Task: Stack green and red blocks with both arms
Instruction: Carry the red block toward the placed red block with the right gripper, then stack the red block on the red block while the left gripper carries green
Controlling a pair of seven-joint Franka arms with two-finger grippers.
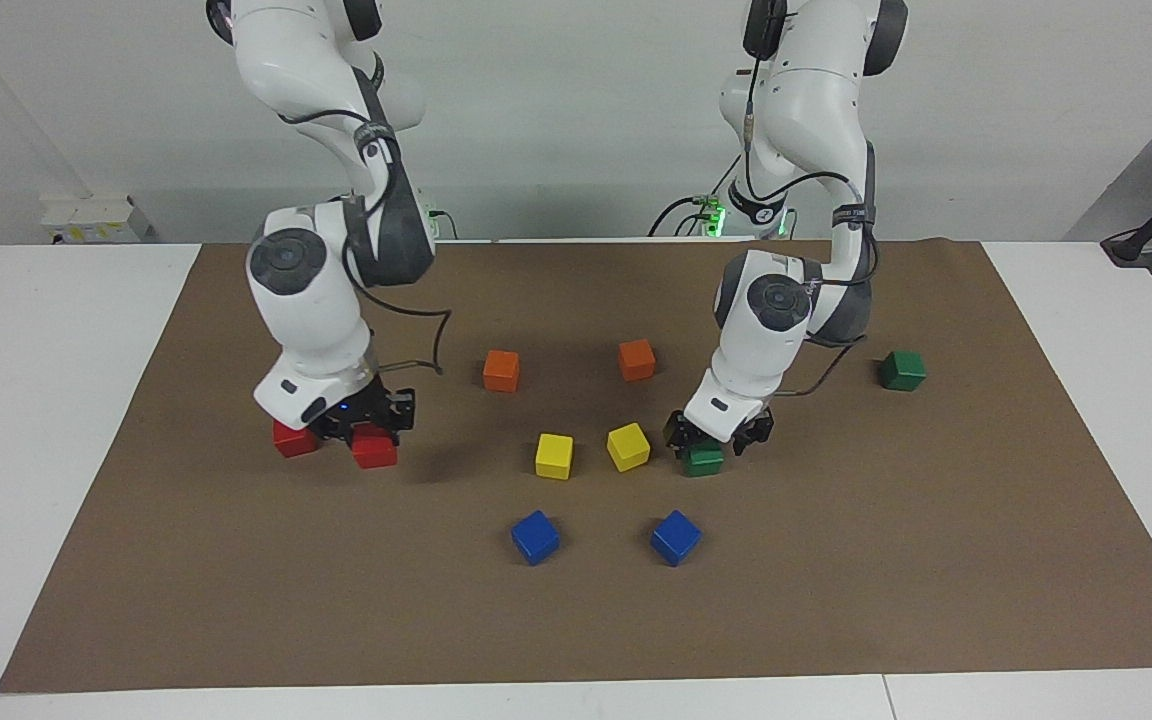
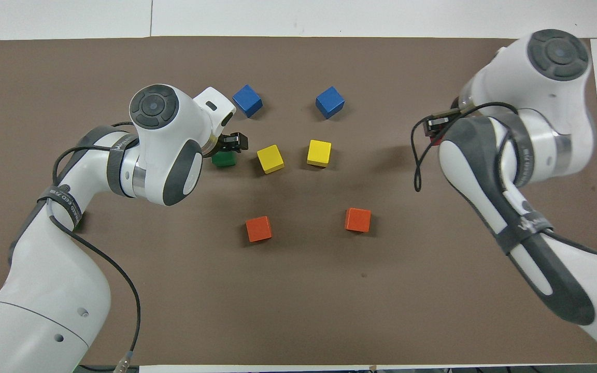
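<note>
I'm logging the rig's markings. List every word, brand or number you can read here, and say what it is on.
"WAN...": white letters on the black strap around the left arm; the rest of the word is unreadable.
White lettering on the right arm's straps: too blurred to read.
No other writing shows.

Left gripper [image 2: 227,146] sits over a green block [image 2: 223,160] beside two yellow blocks [image 2: 270,158]. Right gripper [image 2: 437,128] mostly hidden under its arm, a sliver of red block [image 2: 436,140] at it. Two blue blocks [image 2: 247,100] farther out, two orange blocks [image 2: 258,229] nearer the robots, all on brown mat [image 2: 298,300].
</note>
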